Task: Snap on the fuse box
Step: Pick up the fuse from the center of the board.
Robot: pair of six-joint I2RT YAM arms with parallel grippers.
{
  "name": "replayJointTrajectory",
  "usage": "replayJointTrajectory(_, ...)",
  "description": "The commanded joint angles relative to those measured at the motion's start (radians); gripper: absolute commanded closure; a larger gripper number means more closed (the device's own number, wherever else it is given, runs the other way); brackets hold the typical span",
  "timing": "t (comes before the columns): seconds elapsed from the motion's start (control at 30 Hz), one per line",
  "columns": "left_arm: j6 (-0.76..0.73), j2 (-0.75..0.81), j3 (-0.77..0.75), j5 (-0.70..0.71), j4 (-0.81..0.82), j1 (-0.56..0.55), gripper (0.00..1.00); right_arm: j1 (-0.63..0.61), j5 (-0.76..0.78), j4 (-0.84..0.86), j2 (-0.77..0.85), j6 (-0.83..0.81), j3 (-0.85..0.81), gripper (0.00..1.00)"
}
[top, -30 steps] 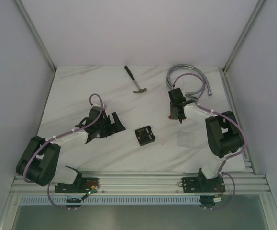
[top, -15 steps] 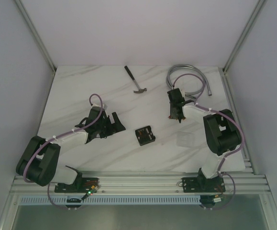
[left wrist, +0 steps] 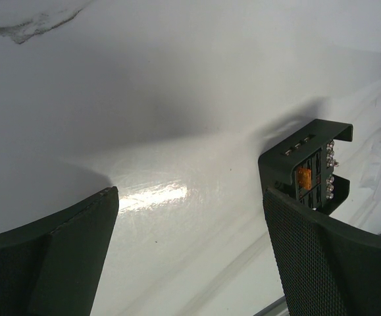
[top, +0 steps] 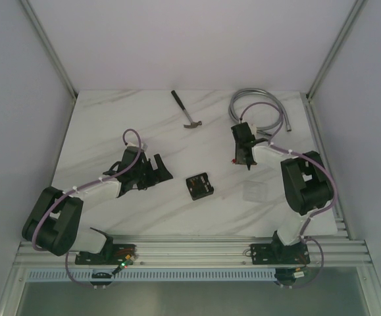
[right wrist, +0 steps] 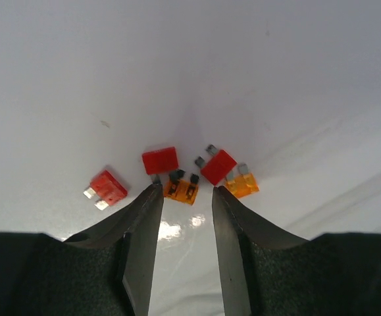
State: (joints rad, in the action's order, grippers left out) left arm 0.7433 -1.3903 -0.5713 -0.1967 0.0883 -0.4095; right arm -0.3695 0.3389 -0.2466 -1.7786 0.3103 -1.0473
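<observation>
1. You have one fuse box. It is black and open on top. It sits on the white table near the middle, between your two arms.
2. Your left claw is just to the left of the box and does not touch it. Its jaws are wide apart and hold nothing.
3. In the left wrist view, the box stands just past the right finger. You can count one orange fuse inside it. The other slots are too dark to count.
4. Your right claw is farther back and to the right, well apart from the box. It points down at the table.
5. Its jaws leave only a narrow gap, and an orange fuse lies between their tips.
6. Right at its tips lie five loose fuses. Three are red fuses and two are orange fuses. One red one lies off to the left, and the other four are bunched together.
7. At the back there is one hammer and one bent metal hose.
8. One faint clear cover lies to the right of the box, beside the right arm.
</observation>
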Motion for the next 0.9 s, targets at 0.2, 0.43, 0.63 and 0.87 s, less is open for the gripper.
replayJointTrajectory(0.2,0.006,-0.013,-0.012,-0.013,-0.015,-0.005,0.00,0.016,-0.012,-0.033,0.069,0.017,0.038,0.57)
replayJointTrajectory(0.43,0.006,-0.013,-0.011,-0.012,-0.015,-0.007,0.00,0.026,-0.085,0.020,0.068,-0.077,0.027,0.56)
replayJointTrajectory(0.63,0.005,-0.010,-0.008,-0.012,-0.015,-0.006,0.00,0.049,-0.136,0.022,0.037,-0.130,0.003,0.57)
replayJointTrajectory(0.87,0.005,-0.010,-0.009,-0.013,-0.015,-0.006,0.00,0.059,-0.161,0.024,0.010,-0.141,0.001,0.57)
